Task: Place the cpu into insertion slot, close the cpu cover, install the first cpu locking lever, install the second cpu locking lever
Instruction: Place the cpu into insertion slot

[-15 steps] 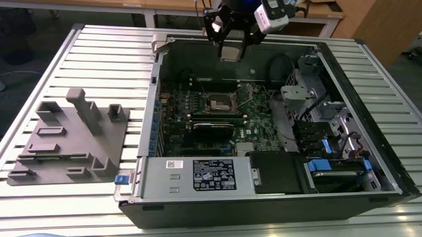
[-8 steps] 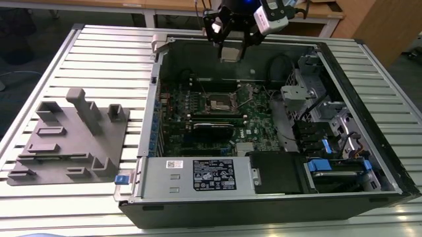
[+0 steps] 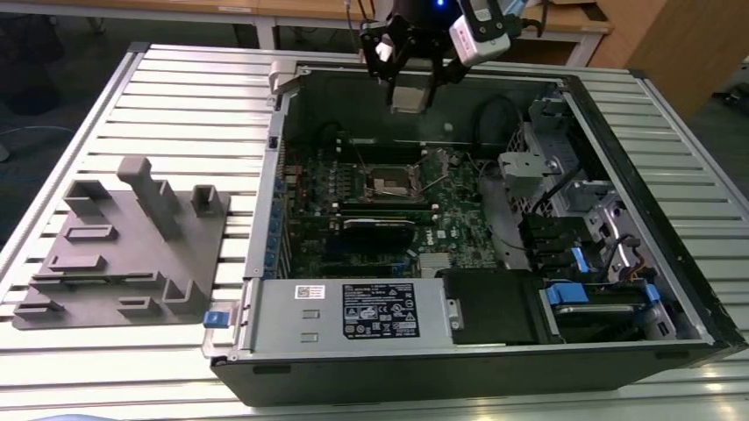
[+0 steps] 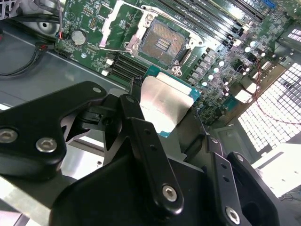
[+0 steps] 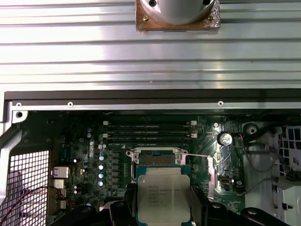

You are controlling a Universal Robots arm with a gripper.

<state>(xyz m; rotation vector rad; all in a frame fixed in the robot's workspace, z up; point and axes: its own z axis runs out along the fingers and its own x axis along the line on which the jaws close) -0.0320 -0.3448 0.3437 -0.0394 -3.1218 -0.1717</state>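
The cpu (image 4: 165, 104), a flat square chip with a silver top and green edge, hangs in the air with my gripper (image 4: 167, 123) shut on its two sides. In the exterior view the gripper (image 3: 410, 86) and cpu (image 3: 410, 97) sit high over the far end of the open computer case. Beneath them, on the green motherboard (image 3: 451, 206), the insertion slot (image 3: 392, 181) lies bare with its dark centre showing. In the second wrist view the cpu cover (image 4: 117, 23) is swung open beside the slot (image 4: 162, 42). The first wrist view shows the cpu (image 5: 163, 197) still well above the board.
A grey fixture block (image 3: 117, 254) lies on the slatted table at the exterior view's left. Inside the case are a power supply (image 3: 351, 311), a black card (image 3: 377, 230), memory slots (image 5: 148, 131), cables (image 3: 503, 118) and drive bays (image 3: 597, 263) at the right.
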